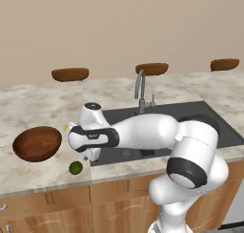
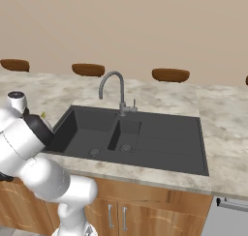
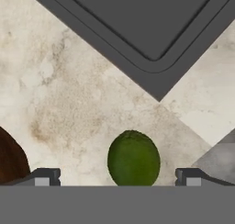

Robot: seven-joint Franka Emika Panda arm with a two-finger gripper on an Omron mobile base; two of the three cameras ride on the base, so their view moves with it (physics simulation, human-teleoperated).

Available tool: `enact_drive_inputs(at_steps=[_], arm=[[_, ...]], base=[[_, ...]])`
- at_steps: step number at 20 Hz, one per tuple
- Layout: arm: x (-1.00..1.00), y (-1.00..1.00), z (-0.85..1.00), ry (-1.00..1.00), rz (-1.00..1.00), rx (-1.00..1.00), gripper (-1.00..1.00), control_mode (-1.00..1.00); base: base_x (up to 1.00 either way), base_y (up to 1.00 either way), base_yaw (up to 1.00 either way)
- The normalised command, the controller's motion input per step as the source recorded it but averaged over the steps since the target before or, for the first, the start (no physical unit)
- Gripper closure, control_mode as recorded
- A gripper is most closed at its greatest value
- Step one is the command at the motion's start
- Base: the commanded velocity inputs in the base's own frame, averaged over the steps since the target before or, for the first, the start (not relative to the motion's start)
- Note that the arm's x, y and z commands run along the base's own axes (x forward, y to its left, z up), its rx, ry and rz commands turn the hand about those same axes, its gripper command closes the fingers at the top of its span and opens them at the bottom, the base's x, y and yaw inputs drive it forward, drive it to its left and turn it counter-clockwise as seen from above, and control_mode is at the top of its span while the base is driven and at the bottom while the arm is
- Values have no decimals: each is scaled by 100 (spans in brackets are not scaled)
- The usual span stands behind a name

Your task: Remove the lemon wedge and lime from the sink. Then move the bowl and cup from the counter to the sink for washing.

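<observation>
The dark green lime (image 1: pixel 75 168) lies on the counter left of the sink (image 1: pixel 190 113), near the front edge. My gripper (image 1: pixel 86 156) hangs just above and beside it, open and holding nothing. In the hand view the lime (image 3: pixel 133 159) sits on the marble between the spread fingertips (image 3: pixel 43 177), a little apart from each. The wooden bowl (image 1: pixel 37 143) stands on the counter left of my hand, and its rim (image 3: pixel 9 161) shows at the hand view's left edge. A yellow sliver, the lemon wedge (image 1: pixel 66 128), peeks out behind my wrist. The cup is hidden.
The curved grey faucet (image 1: pixel 139 89) rises behind the basin (image 2: pixel 160 138). Brown stool tops (image 1: pixel 70 74) line up beyond the counter's far edge. The sink's corner (image 3: pixel 156 76) lies close to the lime. My arm stretches across the sink's left half.
</observation>
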Motion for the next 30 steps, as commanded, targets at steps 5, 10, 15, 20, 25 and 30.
enact_drive_inputs(at_steps=[5, 10, 15, 20, 25, 30], arm=[[-1, -11, 26, 0, 14, 0, -100, -100], [0, -10, 23, -7, 26, 0, -100, -100], [10, 0, 14, -12, 27, 0, -100, -100], [25, 4, 9, -15, 17, 0, -100, -100], [31, 17, 1, -18, 11, 0, -100, -100], [32, 29, 0, -14, 11, 0, -100, -100]], base=[[0, 0, 0], [0, 0, 0], [0, 0, 0], [0, 0, 0], [0, 0, 0], [0, 0, 0]])
